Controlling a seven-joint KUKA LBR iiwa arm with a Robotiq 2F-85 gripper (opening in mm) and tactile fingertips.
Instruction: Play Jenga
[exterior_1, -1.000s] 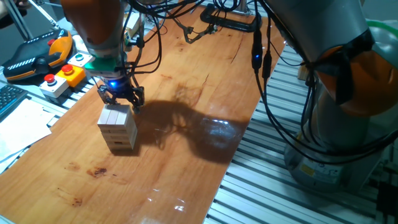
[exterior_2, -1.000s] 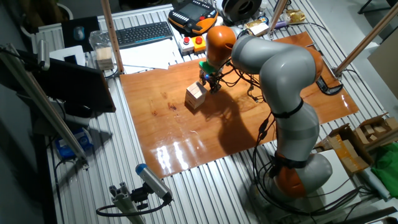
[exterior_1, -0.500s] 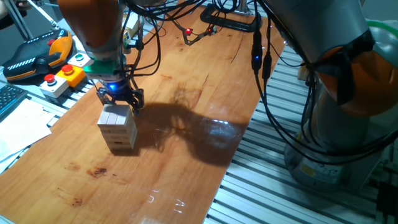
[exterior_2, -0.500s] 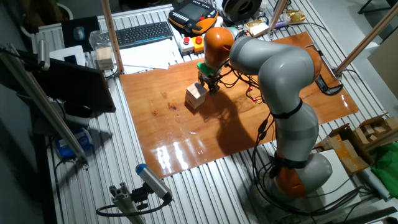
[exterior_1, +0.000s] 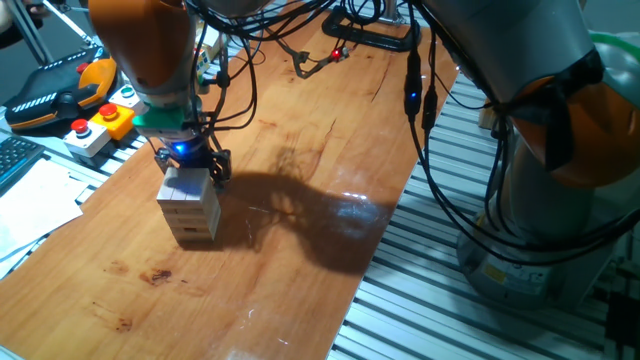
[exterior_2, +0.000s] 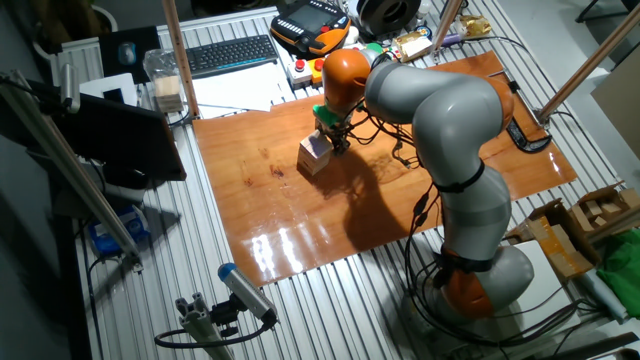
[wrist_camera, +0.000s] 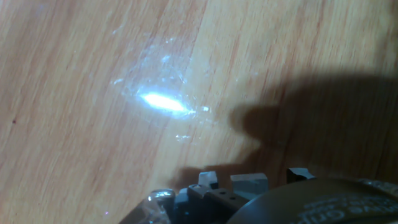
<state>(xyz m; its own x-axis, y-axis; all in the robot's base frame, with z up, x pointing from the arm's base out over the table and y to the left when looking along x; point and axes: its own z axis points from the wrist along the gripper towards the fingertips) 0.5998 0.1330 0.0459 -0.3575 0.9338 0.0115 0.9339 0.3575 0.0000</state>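
The Jenga tower (exterior_1: 188, 205) of pale wooden blocks stands upright on the wooden table, near its left side. It also shows in the other fixed view (exterior_2: 314, 155). My gripper (exterior_1: 190, 163) hangs right at the far top edge of the tower, its dark fingers spread to either side of the top layer. In the other fixed view the gripper (exterior_2: 330, 138) is just behind the tower. I cannot tell whether it touches the blocks. The hand view shows only bare table wood and grey gripper parts (wrist_camera: 249, 185); the tower is out of that view.
Grey boxes with coloured push-buttons (exterior_1: 100, 125) and an orange-black pendant (exterior_1: 55, 90) lie left of the table. Papers (exterior_1: 30, 200) and a keyboard (exterior_2: 230, 52) lie beyond the edge. Cables (exterior_1: 330, 50) cross the far table end. The arm's base (exterior_1: 540, 200) stands to the right.
The gripper has shifted a little to the left and closer behind the tower. The tower has not moved.
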